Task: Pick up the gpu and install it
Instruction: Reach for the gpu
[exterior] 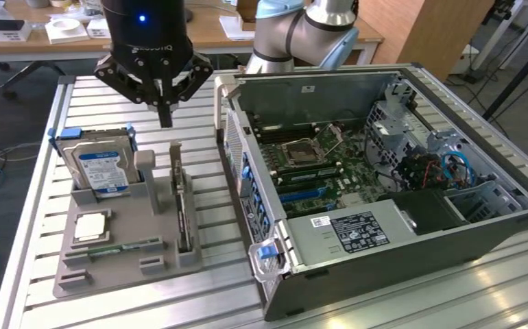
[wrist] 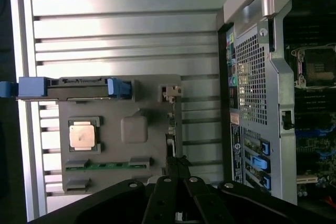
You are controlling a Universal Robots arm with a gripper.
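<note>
When read from the near edge backward in the exterior view, begins with a slatted metal table and, on it, a grey tray. Holds a green memory stick on edge in the slot behind the tray's empty front one and a square processor just behind.

Comes next to the gpu, standing on edge in a slot along the tray's side toward the open computer case. Sits untouched, not yet lifted. Appears from the wrist camera as a thin dark line, with probably the silver bracket at the end nearer the hard drive, though hard to make out there. Finds that drive, blue-white label outward, upright in its cradle at the tray's far corner.

Further back, reaches the gripper. Hangs straight down, black body upright, jaws pressed together into one narrow point, gripping nothing. Hovers above the tray's far end, roughly in line with the gpu's length, clear of card and tray alike.

Beyond, follows the grey arm bending away behind the case's rear wall. Ends at a wooden desk with small boxes.
</note>
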